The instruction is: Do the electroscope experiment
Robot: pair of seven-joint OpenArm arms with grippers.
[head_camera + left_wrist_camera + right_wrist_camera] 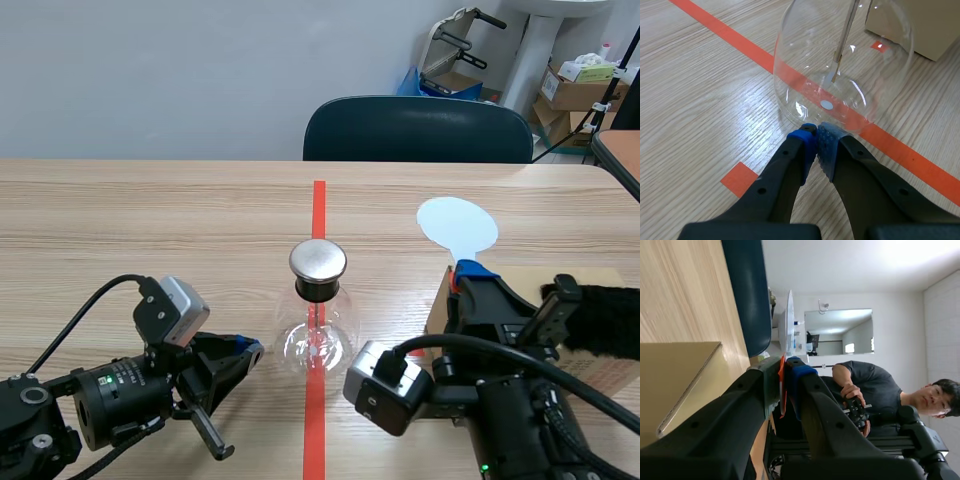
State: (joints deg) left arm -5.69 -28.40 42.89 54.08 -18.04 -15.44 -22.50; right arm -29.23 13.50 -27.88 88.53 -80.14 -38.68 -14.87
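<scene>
The electroscope (318, 320) is a clear glass flask with a round metal cap (318, 262), standing on the red tape line at the table's middle. My left gripper (250, 350) lies low just left of it, shut on nothing. In the left wrist view its blue pads (807, 137) meet right before the glass flask (805, 65), whose thin metal rod (842, 45) hangs inside. My right gripper (468, 272) stands right of the flask, shut on the stem of a pale round paddle (456, 225) held flat. In the right wrist view the paddle (789, 320) shows edge-on above the shut right gripper (786, 367).
A cardboard box (437, 305) sits under the right arm, with a black furry cloth (612, 320) on it at the right edge. A dark chair (418, 130) stands behind the table. In the right wrist view a person (875, 390) sits beyond the table.
</scene>
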